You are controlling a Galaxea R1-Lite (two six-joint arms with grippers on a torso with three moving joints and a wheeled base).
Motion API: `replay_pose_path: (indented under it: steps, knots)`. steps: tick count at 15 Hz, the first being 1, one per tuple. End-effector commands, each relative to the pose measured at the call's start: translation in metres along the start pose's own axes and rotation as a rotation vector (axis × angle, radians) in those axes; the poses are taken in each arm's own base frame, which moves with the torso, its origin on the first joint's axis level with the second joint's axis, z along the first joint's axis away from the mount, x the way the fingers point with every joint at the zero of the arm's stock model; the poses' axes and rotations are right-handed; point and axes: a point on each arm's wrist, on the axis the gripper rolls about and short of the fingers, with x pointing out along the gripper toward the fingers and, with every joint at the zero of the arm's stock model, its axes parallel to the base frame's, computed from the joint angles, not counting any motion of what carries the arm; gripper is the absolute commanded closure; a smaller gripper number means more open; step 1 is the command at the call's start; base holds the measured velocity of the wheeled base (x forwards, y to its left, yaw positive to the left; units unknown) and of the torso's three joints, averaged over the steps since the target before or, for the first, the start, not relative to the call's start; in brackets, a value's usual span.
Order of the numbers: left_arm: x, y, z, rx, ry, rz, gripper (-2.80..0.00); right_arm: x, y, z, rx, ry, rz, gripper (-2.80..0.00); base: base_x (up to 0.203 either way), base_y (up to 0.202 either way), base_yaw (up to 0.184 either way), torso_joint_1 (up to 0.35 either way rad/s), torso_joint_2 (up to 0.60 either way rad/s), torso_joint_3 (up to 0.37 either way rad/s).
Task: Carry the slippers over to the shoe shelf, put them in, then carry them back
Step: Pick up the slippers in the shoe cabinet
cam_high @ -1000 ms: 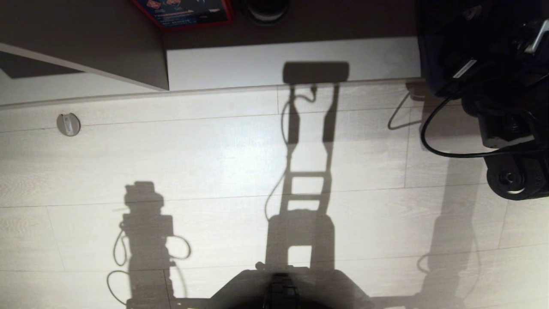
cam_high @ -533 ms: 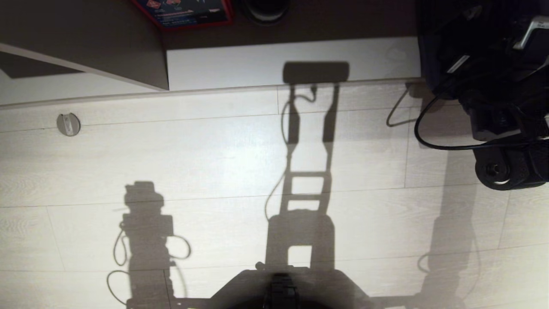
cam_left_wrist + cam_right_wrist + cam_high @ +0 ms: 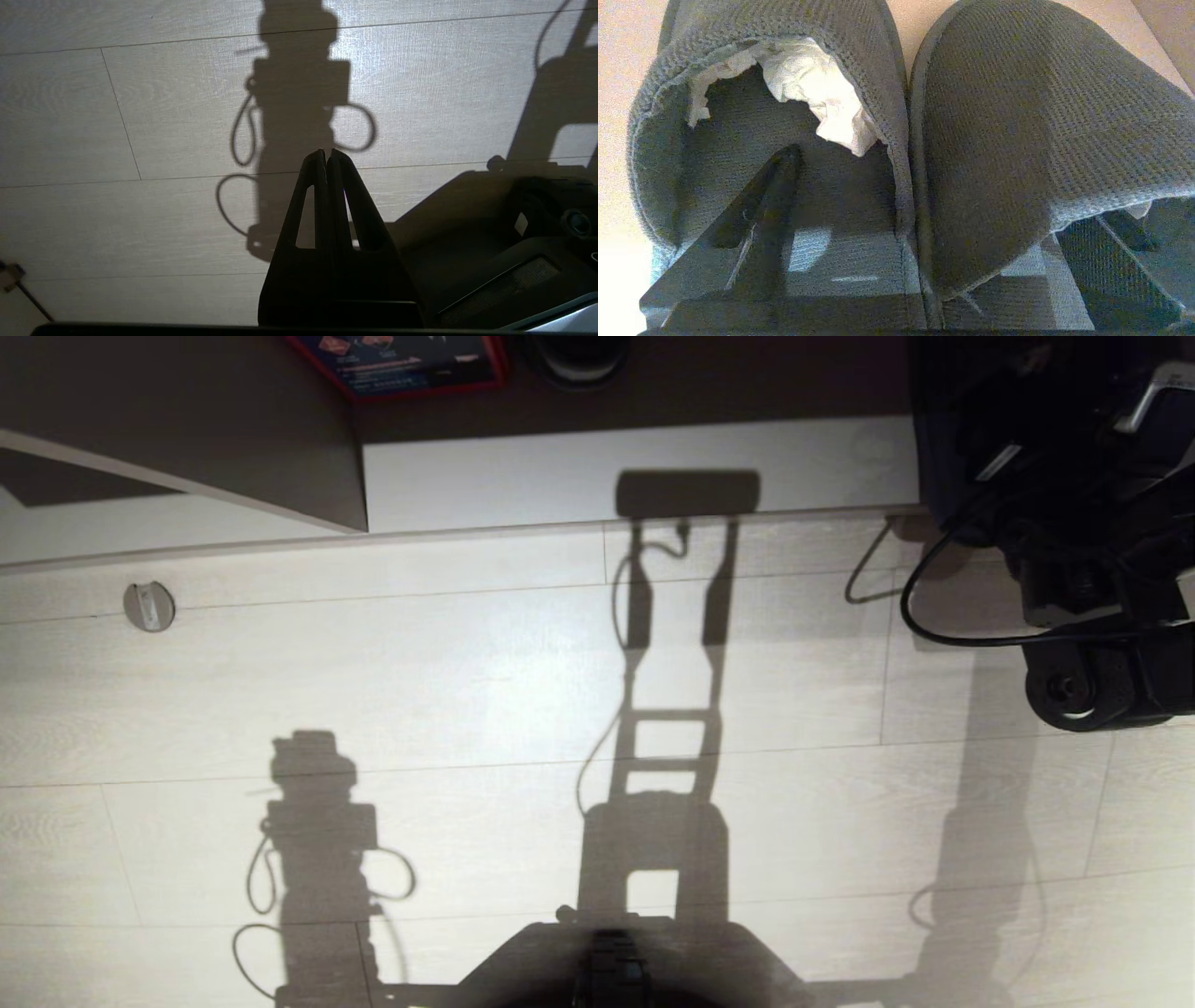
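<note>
The left hand (image 3: 327, 156) is hanging pinched closed over the floor (image 3: 467, 691), idle. Farther off, the right hand (image 3: 920, 261) is sitting spread wide, one finger inside each of the slippers (image 3: 1008, 140), side by side on the shoe shelf (image 3: 579, 476). Picking them up and carrying them remains.

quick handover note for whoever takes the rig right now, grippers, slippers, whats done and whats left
Right gripper: open wide, one finger inside each of the slippers, which lie side by side on a pale surface. One slipper has white crumpled paper in its toe. Not clamped.
Left gripper: shut, empty, parked over the floor.
Head view: right arm at the far right edge, by the shoe shelf; the slippers cannot be made out there.
Done: cannot tell which leg of the trip this is.
Left: probably close on the slippers, lift, carry.
</note>
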Motion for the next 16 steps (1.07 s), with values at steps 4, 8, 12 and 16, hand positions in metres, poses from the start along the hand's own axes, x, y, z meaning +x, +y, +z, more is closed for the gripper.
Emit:
replay_pose_path:
  steps: [4,8,12,16]
  knots:
    - [0.0,0.0,0.0,0.0,0.0,0.001,0.0,0.005,0.001,-0.009,-0.004,-0.013,-0.007,-2.8,0.0,0.0,0.0,0.0,0.0,0.0]
    - [0.0,0.0,0.0,0.0,0.002,0.001,0.0,0.009,0.002,-0.014,-0.006,-0.023,-0.008,-2.8,0.0,0.0,0.0,0.0,0.0,0.0]
    - [0.0,0.0,0.0,0.0,0.0,0.001,0.0,0.009,0.001,-0.013,-0.008,-0.022,-0.01,-2.8,0.0,0.0,0.0,0.0,0.0,0.0]
    - [0.0,0.0,0.0,0.0,0.0,0.001,0.0,0.009,0.001,-0.012,-0.009,-0.025,-0.011,0.0,0.0,0.0,0.0,0.0,0.0,0.0]
